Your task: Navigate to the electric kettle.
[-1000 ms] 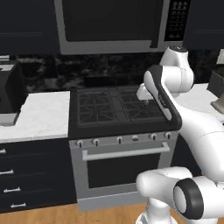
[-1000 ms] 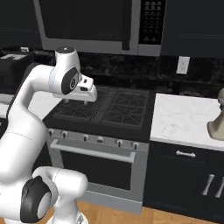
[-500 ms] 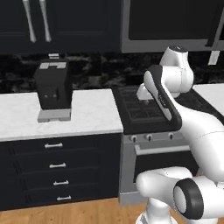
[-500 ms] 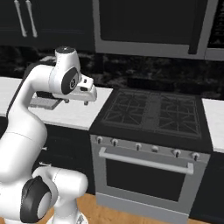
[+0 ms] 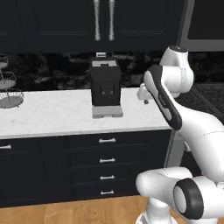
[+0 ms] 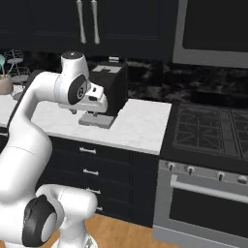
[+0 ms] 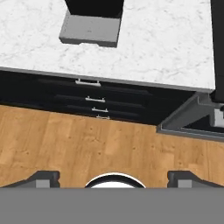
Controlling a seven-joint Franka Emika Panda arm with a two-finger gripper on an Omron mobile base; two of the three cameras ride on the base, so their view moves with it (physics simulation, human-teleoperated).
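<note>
Left base view, left to right: wire rack at the far left edge of the white counter, black coffee machine on its grey base mid-counter against the dark backsplash. Dark upper cabinets above with two metal handles. Four drawers under the counter. Arm rises at lower right, hand near the counter's right end; stove edge shows beyond it.

Right base view: small pot and the wire rack far left on the counter, then the arm's hand right in front of the coffee machine, then the stove with burner grates and knobs, oven door below, microwave above.

Hand view: gripper looks down over wood floor. Fingertips sit far apart at the bottom corners, so jaws are wide, nothing between them. Coffee machine base on the counter at top, drawers below it, oven edge at right.

Kettle: can't locate it in these frames.
</note>
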